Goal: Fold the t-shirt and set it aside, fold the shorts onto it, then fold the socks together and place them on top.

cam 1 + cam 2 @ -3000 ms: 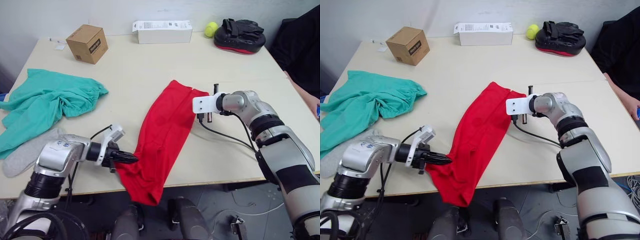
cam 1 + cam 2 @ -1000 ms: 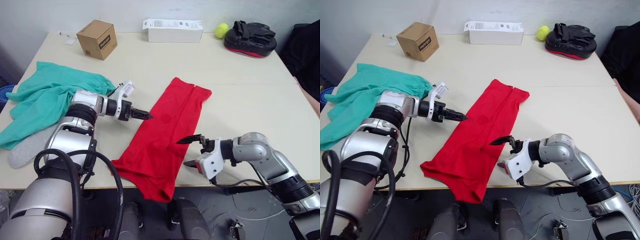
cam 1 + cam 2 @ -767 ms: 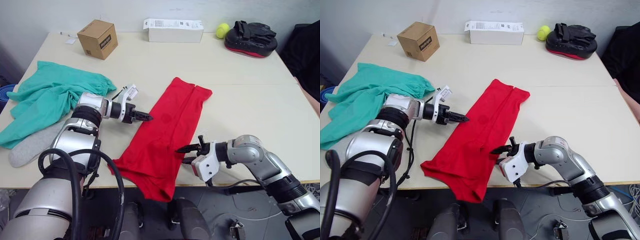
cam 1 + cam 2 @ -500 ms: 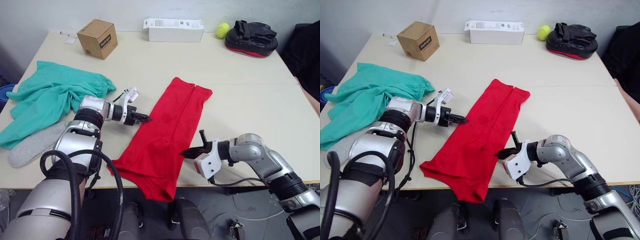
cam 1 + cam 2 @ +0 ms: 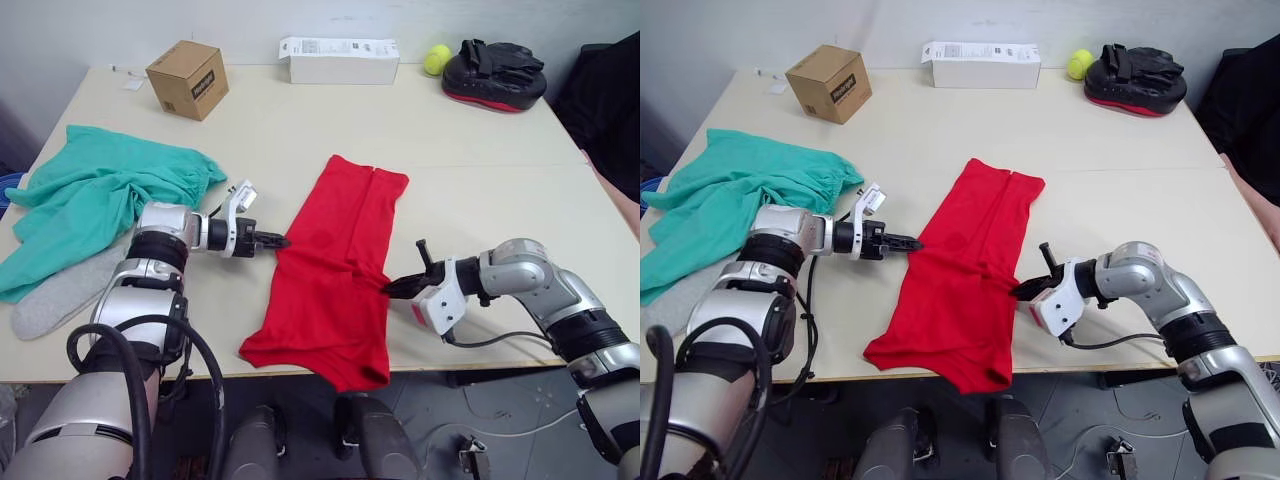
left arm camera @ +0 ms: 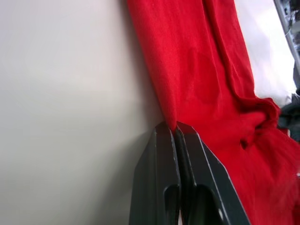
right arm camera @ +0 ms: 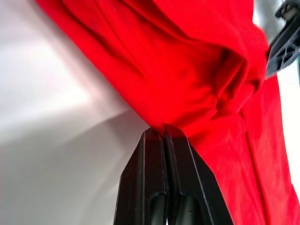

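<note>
The t-shirt (image 5: 335, 262), soft and limp, is stretched widthwise between the two sets of fingers on the bench (image 5: 480, 150), its near end draped over the edge. Its long edges are the natural holds. The left gripper (image 5: 908, 243) is closed on one edge, the right gripper (image 5: 1020, 291) apparently pinched on the opposite edge. Both forearms are held low, reaching inward.

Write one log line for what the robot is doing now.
step: folding bright red cloth t-shirt | left fingers: shut on left edge | right fingers: shut on right edge
</note>
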You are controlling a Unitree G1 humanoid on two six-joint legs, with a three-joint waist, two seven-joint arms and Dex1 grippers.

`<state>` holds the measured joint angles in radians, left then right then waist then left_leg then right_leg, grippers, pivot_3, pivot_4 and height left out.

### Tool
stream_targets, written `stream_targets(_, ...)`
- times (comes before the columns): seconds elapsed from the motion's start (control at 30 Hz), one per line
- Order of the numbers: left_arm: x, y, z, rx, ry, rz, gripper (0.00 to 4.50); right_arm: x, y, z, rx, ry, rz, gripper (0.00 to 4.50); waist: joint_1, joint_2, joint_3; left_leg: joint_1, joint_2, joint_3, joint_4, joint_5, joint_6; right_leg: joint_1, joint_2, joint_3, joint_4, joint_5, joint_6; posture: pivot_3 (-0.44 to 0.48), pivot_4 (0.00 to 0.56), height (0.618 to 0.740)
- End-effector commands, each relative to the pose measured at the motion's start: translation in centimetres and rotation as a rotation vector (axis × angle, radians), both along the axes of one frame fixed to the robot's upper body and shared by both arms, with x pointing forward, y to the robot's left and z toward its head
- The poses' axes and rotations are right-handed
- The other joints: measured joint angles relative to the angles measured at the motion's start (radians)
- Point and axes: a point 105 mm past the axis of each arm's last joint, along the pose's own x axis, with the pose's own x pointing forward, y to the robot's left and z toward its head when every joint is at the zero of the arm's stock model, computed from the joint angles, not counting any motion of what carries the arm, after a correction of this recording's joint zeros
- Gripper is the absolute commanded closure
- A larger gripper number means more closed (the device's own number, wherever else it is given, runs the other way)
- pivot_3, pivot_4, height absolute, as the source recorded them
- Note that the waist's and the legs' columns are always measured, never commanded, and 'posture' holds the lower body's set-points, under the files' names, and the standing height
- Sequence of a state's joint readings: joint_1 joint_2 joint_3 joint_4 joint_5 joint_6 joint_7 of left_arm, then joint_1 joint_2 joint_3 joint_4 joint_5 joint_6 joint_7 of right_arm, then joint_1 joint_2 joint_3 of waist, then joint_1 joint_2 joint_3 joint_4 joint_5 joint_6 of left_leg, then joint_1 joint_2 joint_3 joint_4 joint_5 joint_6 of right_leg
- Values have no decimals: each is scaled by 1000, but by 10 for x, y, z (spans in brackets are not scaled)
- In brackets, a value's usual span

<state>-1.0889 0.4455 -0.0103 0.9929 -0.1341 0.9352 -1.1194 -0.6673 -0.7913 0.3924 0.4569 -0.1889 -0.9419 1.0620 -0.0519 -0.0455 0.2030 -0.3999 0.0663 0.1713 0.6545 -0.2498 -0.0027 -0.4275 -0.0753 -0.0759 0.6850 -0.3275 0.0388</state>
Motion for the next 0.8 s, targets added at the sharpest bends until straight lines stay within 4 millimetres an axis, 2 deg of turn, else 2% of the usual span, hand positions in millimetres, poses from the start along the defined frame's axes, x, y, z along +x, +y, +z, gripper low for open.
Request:
stream_targets(0.03, -10, 6, 3, -13, -5, 58, 4467, -1, -7, 1, -29, -12, 49, 4500, -3, 0, 0, 1, 0, 0, 0, 0, 0, 0, 0, 1, 1, 0, 0, 0, 150, 740)
stream_targets(0.2, -33, 13, 3, -14, -54, 174, 4467, 0, -2, 0, -13, -14, 106, 4500, -5, 0, 0, 3, 0, 1, 0, 0, 0, 1, 0, 3, 3, 0, 0, 0, 150, 740)
stream_targets(0.4, -67, 22, -1, -1, -110, 312, 4467, 1, 16, 3, 37, -53, 181, 4500, -4, 0, 0, 10, 0, 1, -3, 1, -1, 7, 0, 4, 3, -1, -1, 0, 150, 740)
stream_targets(0.63, -66, 42, -2, 19, -146, 466, 4467, 12, 19, 7, 55, -73, 166, 4500, -2, 0, 0, 14, 0, -1, -3, 1, -2, 12, -1, 3, 0, -1, -1, 0, 150, 740)
stream_targets(0.8, -59, 40, 2, 4, -164, 440, 4467, 15, 17, 6, 38, -79, 165, 4500, -1, 0, 0, 14, -1, -3, -6, 0, -2, 14, -1, 1, -4, -1, -1, 0, 150, 740)
